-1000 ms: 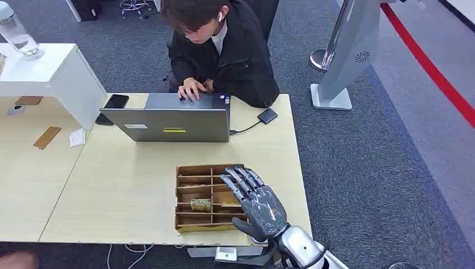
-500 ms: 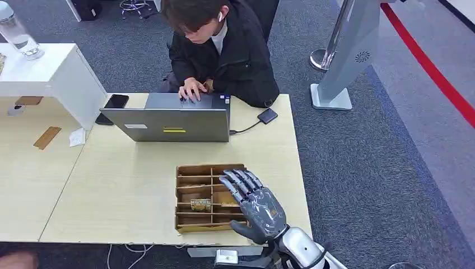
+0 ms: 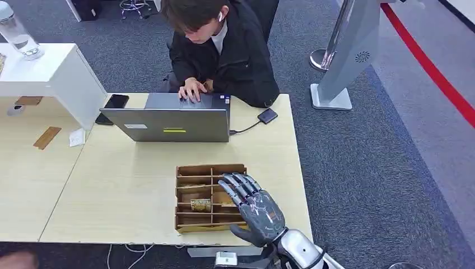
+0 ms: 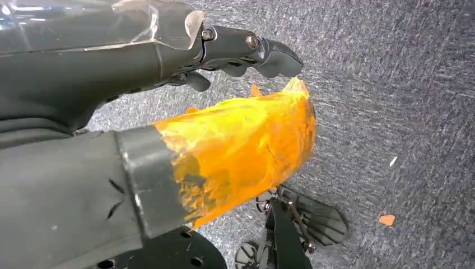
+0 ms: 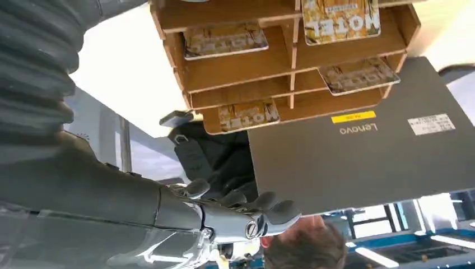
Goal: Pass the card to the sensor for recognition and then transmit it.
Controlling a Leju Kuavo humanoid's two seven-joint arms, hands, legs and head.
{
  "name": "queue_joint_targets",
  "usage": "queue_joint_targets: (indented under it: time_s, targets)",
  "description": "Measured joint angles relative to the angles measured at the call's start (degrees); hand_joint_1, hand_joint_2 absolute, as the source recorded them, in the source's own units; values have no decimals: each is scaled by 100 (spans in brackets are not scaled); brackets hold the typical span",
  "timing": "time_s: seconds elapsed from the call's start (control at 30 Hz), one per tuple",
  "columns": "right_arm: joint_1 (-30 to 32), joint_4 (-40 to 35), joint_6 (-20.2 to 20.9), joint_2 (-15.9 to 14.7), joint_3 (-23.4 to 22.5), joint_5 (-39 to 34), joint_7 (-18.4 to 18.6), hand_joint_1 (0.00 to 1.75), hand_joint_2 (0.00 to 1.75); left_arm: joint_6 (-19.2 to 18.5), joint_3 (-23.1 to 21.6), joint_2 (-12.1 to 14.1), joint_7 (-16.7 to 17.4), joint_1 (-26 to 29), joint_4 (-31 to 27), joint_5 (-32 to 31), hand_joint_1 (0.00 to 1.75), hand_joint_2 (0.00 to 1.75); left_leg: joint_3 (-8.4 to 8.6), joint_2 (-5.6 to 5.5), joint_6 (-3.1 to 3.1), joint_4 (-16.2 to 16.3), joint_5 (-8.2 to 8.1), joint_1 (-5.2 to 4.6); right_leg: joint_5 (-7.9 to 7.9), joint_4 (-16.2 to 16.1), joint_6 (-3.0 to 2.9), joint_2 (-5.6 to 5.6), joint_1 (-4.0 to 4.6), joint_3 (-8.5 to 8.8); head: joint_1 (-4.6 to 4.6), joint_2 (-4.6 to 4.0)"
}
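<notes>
A: Head view: the right hand (image 3: 255,207) stays near the counter (image 3: 129,185) edge, fingers spread, holding nothing, above the wooden tray (image 3: 193,224). A card (image 3: 200,205) lies in a middle slot.

B: Left wrist view: left hand (image 4: 168,106), fingers loosely apart, holding nothing.

A: Right wrist view: cards (image 5: 340,19) lean tilted in the slots. Thin, stiff, probably slick; pinch an exposed edge.

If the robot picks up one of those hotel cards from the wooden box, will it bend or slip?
The card looks thin, flat and glossy, so it is probably stiff but slippery. It leans tilted in the wooden box, so it may be easier to lift by an edge. The right hand, fingers spread above it, likely needs a careful pinch.
</notes>
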Motion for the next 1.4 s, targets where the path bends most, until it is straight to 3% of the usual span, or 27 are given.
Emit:
queue_joint_targets:
  time_s: [0.73,1.03,1.07,1.17,1.4]
  targets:
    - [59,177,9,0,2,-17,0,7,175,0,2,-2,0,-4,0,-44,0,0,0,0,0,0,0,0,0,0,0,0,0,0,-2,0]
    - [65,247,11,0,2,-24,2,19,175,-9,22,0,0,-5,0,-85,0,0,0,0,0,0,0,0,0,0,0,0,0,0,-2,0]
    - [65,254,11,0,2,-24,2,31,175,-11,31,-2,0,-5,0,-87,0,0,0,0,0,0,0,0,0,0,0,0,0,0,-2,0]
    - [68,282,13,0,0,-26,11,37,175,-11,44,-2,0,-6,0,-103,0,0,0,0,0,0,0,0,0,0,0,0,0,0,-2,0]
    - [66,348,33,2,-15,-37,33,40,175,-20,103,-2,0,-8,0,-138,0,0,0,0,0,0,0,0,0,0,0,0,0,0,-2,0]
